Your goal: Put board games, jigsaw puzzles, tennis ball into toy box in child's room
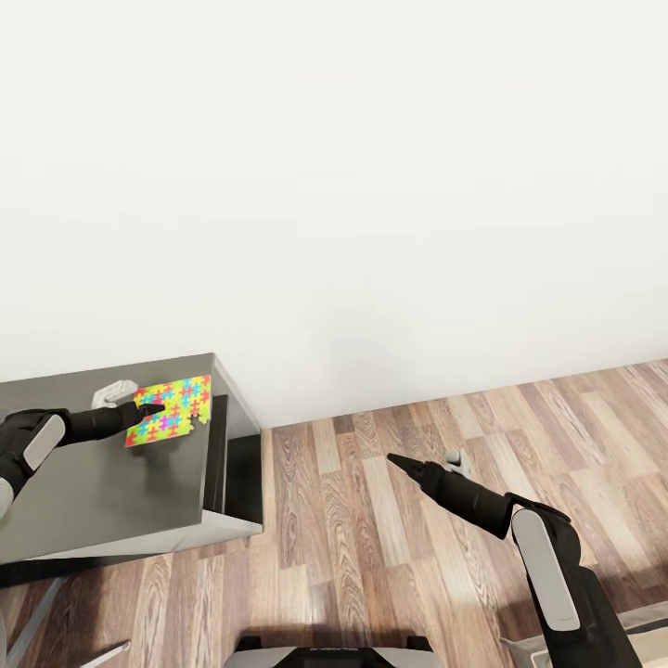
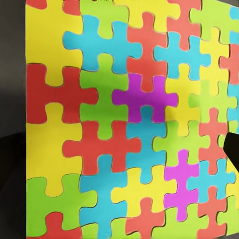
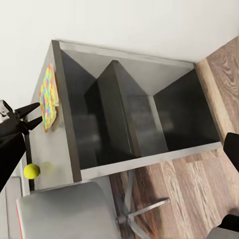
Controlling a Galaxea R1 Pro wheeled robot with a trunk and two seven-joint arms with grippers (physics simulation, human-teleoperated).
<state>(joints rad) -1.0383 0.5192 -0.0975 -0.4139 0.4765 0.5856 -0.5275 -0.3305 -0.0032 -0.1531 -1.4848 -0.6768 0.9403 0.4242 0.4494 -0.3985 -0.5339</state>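
One jigsaw puzzle [image 1: 176,408], a bright sheet of yellow, red, blue and green pieces, lies flat near the right end of the grey table [image 1: 93,492]. My left gripper [image 1: 158,406] reaches over the puzzle's near edge. The right wrist view shows its two fingers [image 3: 31,110] spread apart at the puzzle [image 3: 48,97]. Up close the puzzle [image 2: 119,124] spans the left wrist view, with one dark fingertip [image 2: 232,149] over it. The tennis ball [image 3: 31,171] rests on the table top [image 3: 57,149], farther along from the puzzle. My right gripper [image 1: 397,460] hangs open over the floor, holding nothing. The toy box, board games and bed are out of view.
A white wall rises behind the table. Wood-plank floor [image 1: 371,520] stretches to the right of it. Below the table top are dark open compartments [image 3: 134,114]. A grey chair seat [image 3: 64,214] on a metal base stands at the table's end near the ball.
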